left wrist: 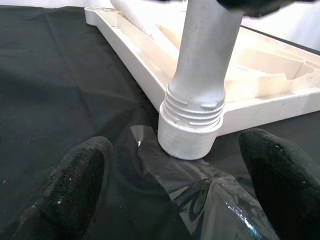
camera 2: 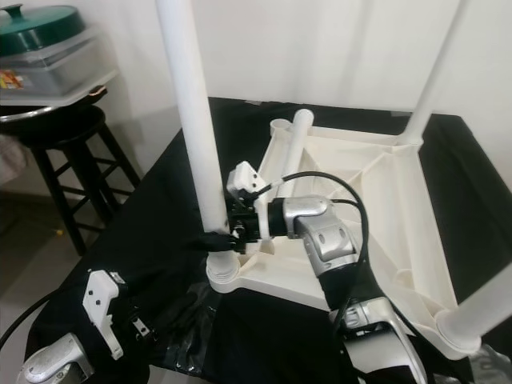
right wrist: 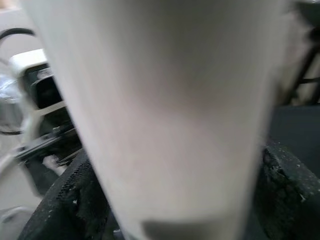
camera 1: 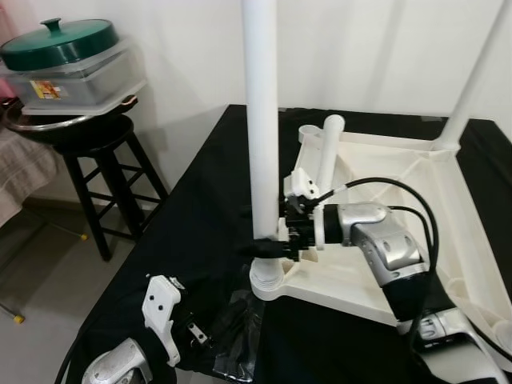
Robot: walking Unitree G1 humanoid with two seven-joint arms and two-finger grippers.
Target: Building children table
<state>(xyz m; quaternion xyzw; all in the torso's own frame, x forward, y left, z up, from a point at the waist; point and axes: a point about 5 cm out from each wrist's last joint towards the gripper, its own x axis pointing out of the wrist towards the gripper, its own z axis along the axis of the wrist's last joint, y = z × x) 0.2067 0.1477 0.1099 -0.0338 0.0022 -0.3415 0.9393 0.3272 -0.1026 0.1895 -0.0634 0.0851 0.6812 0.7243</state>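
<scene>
The white plastic table top [camera 1: 404,188] lies upside down on a black cloth. A tall white leg [camera 1: 262,120] stands in its near-left corner socket [left wrist: 190,132], where thread ridges show just above the socket. My right gripper [camera 1: 268,246] is shut on this leg just above the socket, its black fingers [right wrist: 65,200] pressed on both sides of the tube. My left gripper [left wrist: 180,167] hovers well above the cloth in front of the socket, open, holding nothing. A loose white leg [camera 1: 330,148] rests slanted inside the table top. Another leg [camera 1: 472,80] stands at the far corner.
Crumpled clear plastic wrap [camera 1: 238,326] lies on the cloth in front of the socket. A dark wooden stool [camera 1: 104,172] at the left carries a metal tray and a container with a green lid [camera 1: 60,44]. The cloth-covered surface drops off toward bare floor on the left.
</scene>
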